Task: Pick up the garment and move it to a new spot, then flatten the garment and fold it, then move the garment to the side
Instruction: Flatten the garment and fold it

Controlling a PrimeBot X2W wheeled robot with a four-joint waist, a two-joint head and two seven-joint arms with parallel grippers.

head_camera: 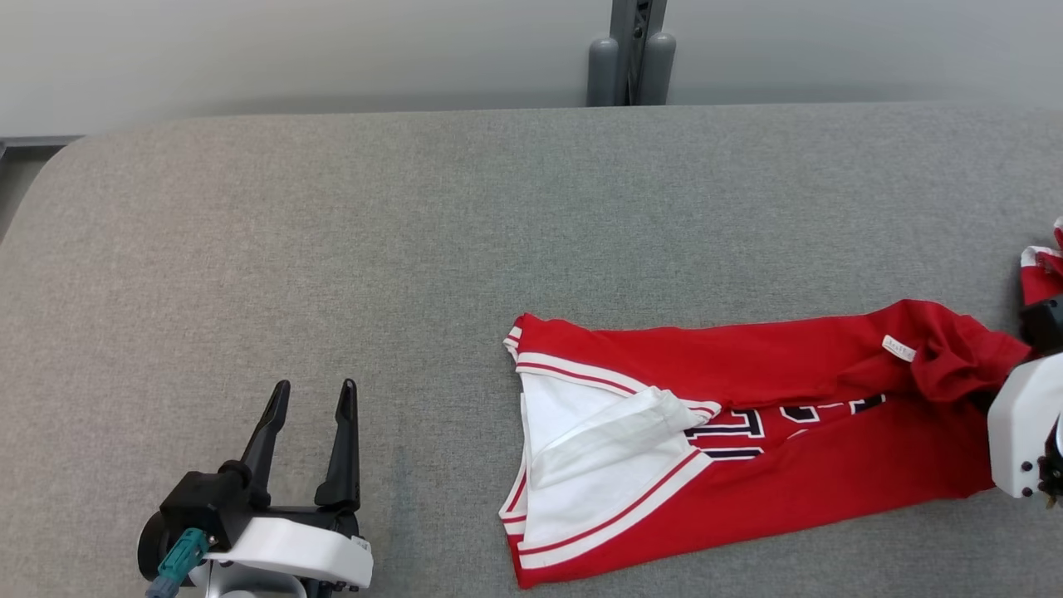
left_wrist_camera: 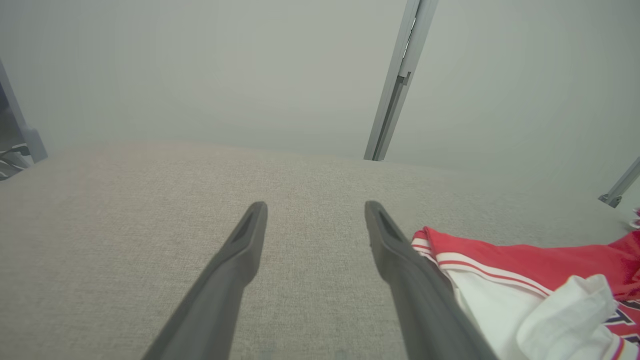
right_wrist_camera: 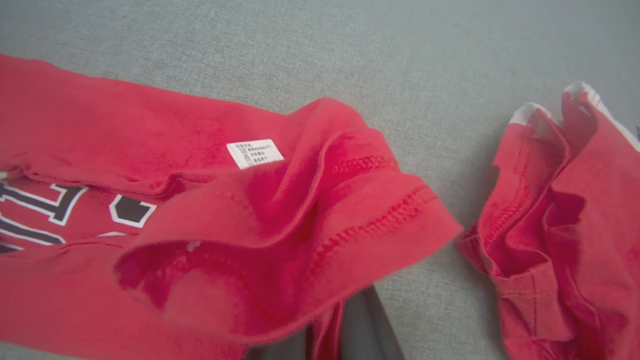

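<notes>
The garment [head_camera: 747, 432] is a red jersey with white sleeves, striped trim and dark lettering. It lies stretched left to right on the grey padded table [head_camera: 415, 249], on the right half. My right gripper [head_camera: 1001, 399] is at its bunched right end, shut on the red hem [right_wrist_camera: 300, 250]; one dark finger [right_wrist_camera: 365, 325] shows under the cloth. A white label [right_wrist_camera: 255, 152] sits just left of the bunch. My left gripper [head_camera: 315, 386] rests open and empty at the lower left, well left of the garment's white end [left_wrist_camera: 525, 260]. Its fingers [left_wrist_camera: 245, 250] stand wide apart over bare table.
A separate crumpled piece of red cloth with white trim [head_camera: 1042, 270] [right_wrist_camera: 565, 225] lies at the right edge; whether it belongs to the same garment I cannot tell. A grey post [head_camera: 631, 50] stands behind the table's far edge. The table's rounded corner [head_camera: 50, 166] is at the far left.
</notes>
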